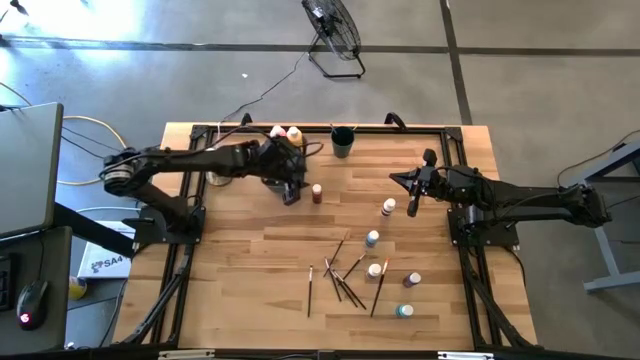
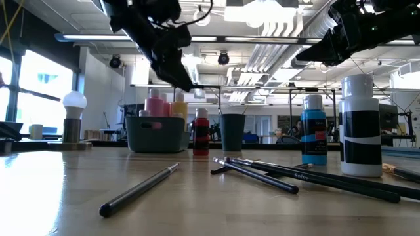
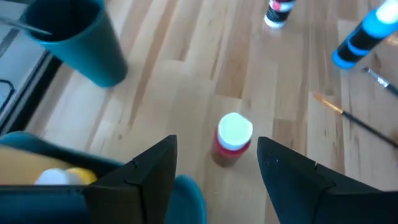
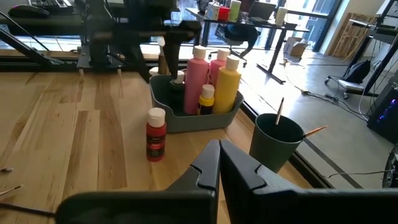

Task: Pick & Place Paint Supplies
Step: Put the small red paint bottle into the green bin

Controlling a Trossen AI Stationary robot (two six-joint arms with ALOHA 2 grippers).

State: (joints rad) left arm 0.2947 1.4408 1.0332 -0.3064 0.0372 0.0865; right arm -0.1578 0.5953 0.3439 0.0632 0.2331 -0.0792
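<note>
A small red paint bottle (image 3: 232,142) with a white cap stands upright on the wood table, near a grey bin (image 4: 189,115) that holds tall pink and yellow squeeze bottles (image 4: 211,78). My left gripper (image 1: 292,192) hangs open just above and beside the red bottle (image 1: 317,193). In the left wrist view its fingers stand either side of the bottle without touching it. My right gripper (image 4: 219,167) is shut and holds nothing. It waits above the table at the right (image 1: 398,180). Thin dark-handled brushes (image 1: 340,275) and small white-capped bottles (image 1: 372,238) lie and stand toward the near edge.
A dark teal cup (image 1: 342,142) with brushes in it stands right of the bin at the far edge. A blue bottle (image 2: 314,129) and a white bottle with a black label (image 2: 359,124) stand near the table's middle. A white knob on a tan base (image 2: 74,118) sits far left.
</note>
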